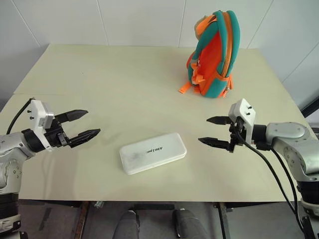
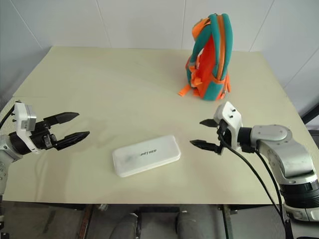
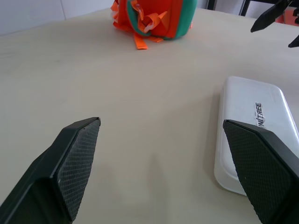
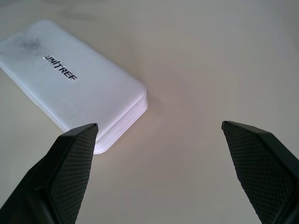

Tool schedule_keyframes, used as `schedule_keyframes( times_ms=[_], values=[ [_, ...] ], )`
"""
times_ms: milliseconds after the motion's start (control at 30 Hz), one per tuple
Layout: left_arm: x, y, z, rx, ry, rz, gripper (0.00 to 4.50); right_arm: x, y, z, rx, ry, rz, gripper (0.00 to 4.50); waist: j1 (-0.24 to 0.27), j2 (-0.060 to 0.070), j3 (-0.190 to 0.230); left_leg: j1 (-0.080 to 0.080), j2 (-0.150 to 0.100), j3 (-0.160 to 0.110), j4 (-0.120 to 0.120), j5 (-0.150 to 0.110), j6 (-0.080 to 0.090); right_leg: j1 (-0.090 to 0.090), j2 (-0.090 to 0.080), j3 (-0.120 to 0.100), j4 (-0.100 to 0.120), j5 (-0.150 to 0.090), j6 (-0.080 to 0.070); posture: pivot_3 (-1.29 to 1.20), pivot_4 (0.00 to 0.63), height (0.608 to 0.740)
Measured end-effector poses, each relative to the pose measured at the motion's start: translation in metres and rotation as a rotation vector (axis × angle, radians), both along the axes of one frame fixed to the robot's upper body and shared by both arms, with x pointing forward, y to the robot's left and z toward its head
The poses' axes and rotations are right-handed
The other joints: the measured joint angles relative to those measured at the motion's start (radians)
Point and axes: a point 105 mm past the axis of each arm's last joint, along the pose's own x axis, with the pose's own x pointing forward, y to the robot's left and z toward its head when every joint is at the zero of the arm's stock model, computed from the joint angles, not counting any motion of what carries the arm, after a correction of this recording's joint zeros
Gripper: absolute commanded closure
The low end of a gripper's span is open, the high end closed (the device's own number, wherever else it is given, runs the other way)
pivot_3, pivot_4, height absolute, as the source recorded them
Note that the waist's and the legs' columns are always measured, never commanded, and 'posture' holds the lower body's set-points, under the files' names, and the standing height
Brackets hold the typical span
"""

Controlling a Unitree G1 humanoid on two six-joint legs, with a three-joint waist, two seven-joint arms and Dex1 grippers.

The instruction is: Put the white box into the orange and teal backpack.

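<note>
The white box (image 1: 153, 152) lies flat on the cream table (image 1: 99, 89), near the front edge and about midway between the two arms; its long axis runs left to right, tilted a little so the right end sits slightly farther back; the dark lettering faces up. The orange and teal backpack (image 1: 213, 56) stands upright at the far right of the table, well apart from the box, with its straps spilling toward the near side; whether its zip is open I cannot tell from here.

The left gripper (image 1: 79, 126) hovers off the box's left end, fingers spread wide and holding nothing; the right gripper (image 1: 216, 131) hovers off the right end, angled slightly down, jaws equally wide and empty; neither touches the box.

The box looks like a rigid hard-shell case, smooth and probably slick, with rounded corners; it should not bend or crush, and judging by its slimness it is likely light to moderate in weight. Its flatness is the difficulty; fingers have little edge to catch against the table. The sensible hold is across the narrow width, one finger on each long side, near the middle so it does not pivot; a grip at one rounded corner would likely slip.
</note>
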Motion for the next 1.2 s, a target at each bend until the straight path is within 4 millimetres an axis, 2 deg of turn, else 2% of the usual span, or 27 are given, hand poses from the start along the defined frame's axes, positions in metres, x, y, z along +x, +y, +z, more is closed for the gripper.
schedule_keyframes(
  times_ms=[133,367,533,567,667,1033,1200],
  values=[
    [0.006,-0.005,0.005,-0.004,-0.014,-0.018,0.0,0.002,-0.002,0.006,0.008,-0.022,-0.022,0.02,-0.002,0.0,0.0,0.001,0.0,0.0,0.002,0.0,0.0,0.001,0.0,0.0,0.001,0.0,0.0,0.0,0.15,0.74],
    [0.005,-0.003,-0.001,-0.006,0.004,-0.001,0.0,0.007,0.007,0.013,0.039,-0.052,-0.014,0.02,-0.004,0.0,0.0,0.001,0.001,0.0,0.001,0.0,0.0,0.0,0.001,0.0,0.001,0.0,0.0,0.0,0.15,0.74],
    [0.002,-0.002,-0.005,0.002,0.014,0.035,0.0,0.009,0.013,0.005,0.039,-0.023,0.004,0.02,-0.003,0.0,0.0,0.0,0.001,0.0,0.001,0.0,-0.001,0.0,0.001,0.001,0.001,0.0,0.0,0.0,0.15,0.74],
    [0.0,-0.001,-0.007,0.004,0.025,0.037,0.19,0.009,0.013,0.004,0.039,-0.023,0.004,0.0,-0.003,0.0,0.0,0.0,0.001,0.0,0.001,0.0,-0.001,0.0,0.001,0.001,0.001,0.0,0.0,0.0,0.15,0.74],
    [-0.006,0.0,-0.015,0.02,0.081,0.033,0.88,0.015,0.017,0.001,0.012,-0.033,0.001,0.64,-0.007,0.0,0.0,0.001,0.002,0.0,0.001,0.0,-0.001,0.0,0.001,0.001,0.001,0.0,-0.001,0.0,0.15,0.74],
    [-0.033,0.004,-0.04,0.113,0.366,0.033,4.41,0.04,0.016,-0.034,-0.11,-0.025,-0.081,4.42,-0.007,0.0,0.0,0.001,0.002,0.001,0.0,-0.001,-0.001,-0.001,0.001,0.001,0.001,-0.001,-0.002,0.0,0.15,0.74],
    [-0.051,-0.004,-0.058,0.092,0.56,0.01,4.46,0.041,0.018,-0.051,-0.185,-0.011,-0.063,4.47,-0.006,0.001,0.0,0.0,0.002,0.001,-0.001,-0.001,-0.002,-0.003,0.002,0.001,0.002,-0.001,-0.003,0.0,0.15,0.74]
  ],
)
